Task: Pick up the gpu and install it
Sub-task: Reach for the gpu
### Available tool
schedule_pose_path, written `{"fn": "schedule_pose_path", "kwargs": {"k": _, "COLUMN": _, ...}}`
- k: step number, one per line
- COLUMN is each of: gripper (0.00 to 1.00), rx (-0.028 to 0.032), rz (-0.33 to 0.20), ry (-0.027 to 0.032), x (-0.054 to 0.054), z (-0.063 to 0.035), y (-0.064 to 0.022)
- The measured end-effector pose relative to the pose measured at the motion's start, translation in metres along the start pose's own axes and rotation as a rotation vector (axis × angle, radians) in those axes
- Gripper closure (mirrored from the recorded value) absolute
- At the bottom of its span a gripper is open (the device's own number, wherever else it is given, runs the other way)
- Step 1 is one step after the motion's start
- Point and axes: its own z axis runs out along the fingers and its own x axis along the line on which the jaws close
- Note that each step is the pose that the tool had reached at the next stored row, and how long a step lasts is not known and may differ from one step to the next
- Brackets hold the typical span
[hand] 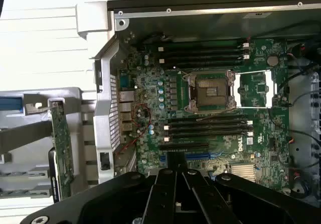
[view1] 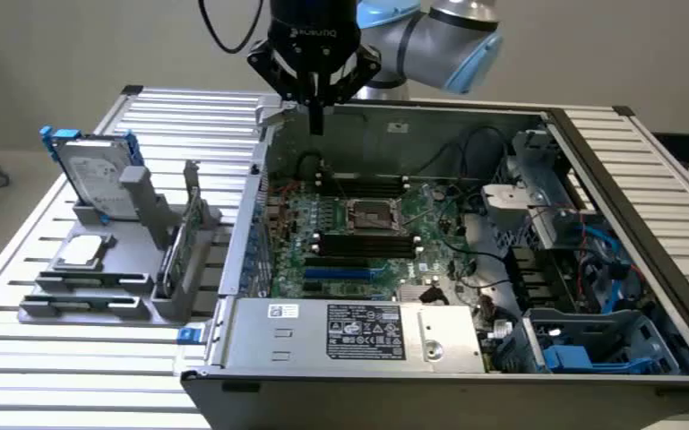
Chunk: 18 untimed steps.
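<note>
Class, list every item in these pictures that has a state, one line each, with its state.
computer case: open, side panel off.
gpu: upright in the holder outside the case, not held.
end effector: shut, empty, over the case.
hard drive: upright in the holder.
CPU socket: lid open.

A slatted metal table (view1: pixel 46 358) is carrying everything, its pale ribs showing at the sides of the load. An open computer case (view1: pixel 440 394) is lying on it, taking up the middle and the exterior view's right, its inside facing upward. A grey fixture rack (view1: pixel 93 300) is sitting directly on the slats just beside the case, on the exterior view's left
</note>
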Motion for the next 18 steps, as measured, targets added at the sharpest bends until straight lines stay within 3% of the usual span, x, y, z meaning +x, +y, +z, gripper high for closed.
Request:
{"fn": "schedule_pose_path", "kwargs": {"k": 11, "gripper": 0.89, "rx": 0.0002, "rz": 0.0, "ry": 0.0, "x": 0.001, "z": -0.0001, "y": -0.0001}}
{"fn": "schedule_pose_path", "kwargs": {"k": 18, "gripper": 0.89, "rx": 0.0015, "rz": 0.0, "ry": 0.0033, "x": 0.031, "z": 0.0022, "y": -0.0023}}
